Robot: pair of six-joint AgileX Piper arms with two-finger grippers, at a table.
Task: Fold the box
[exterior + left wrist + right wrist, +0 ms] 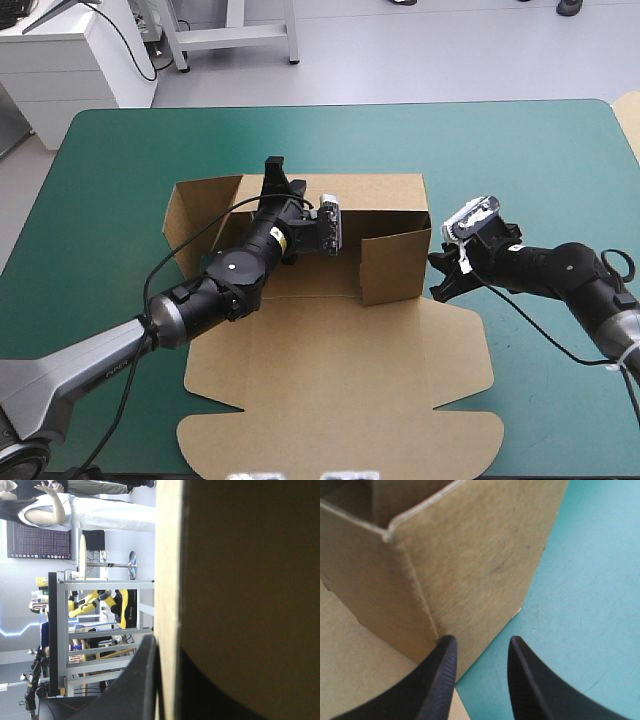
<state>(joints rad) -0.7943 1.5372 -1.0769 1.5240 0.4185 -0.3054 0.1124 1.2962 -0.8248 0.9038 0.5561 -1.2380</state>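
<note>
**Fig. — Brown box [335, 350] half raised at the middle of the table [120, 160], with both my pincers at its walls.**

The box sits on the teal-green cover, its far wall and right wall upright and its lid lying flat toward the near edge. My left pincer [280, 178] reaches across the tray floor to the far wall and pinches its top edge. One black finger [140, 680] lies on each face of the board, and the two are all but pressed together. My right pincer [481, 640] stands spread just outside the right wall, low at its near corner. One of its fingers is at the foot of the corner fold and the other is over bare cover beside the box.
</note>
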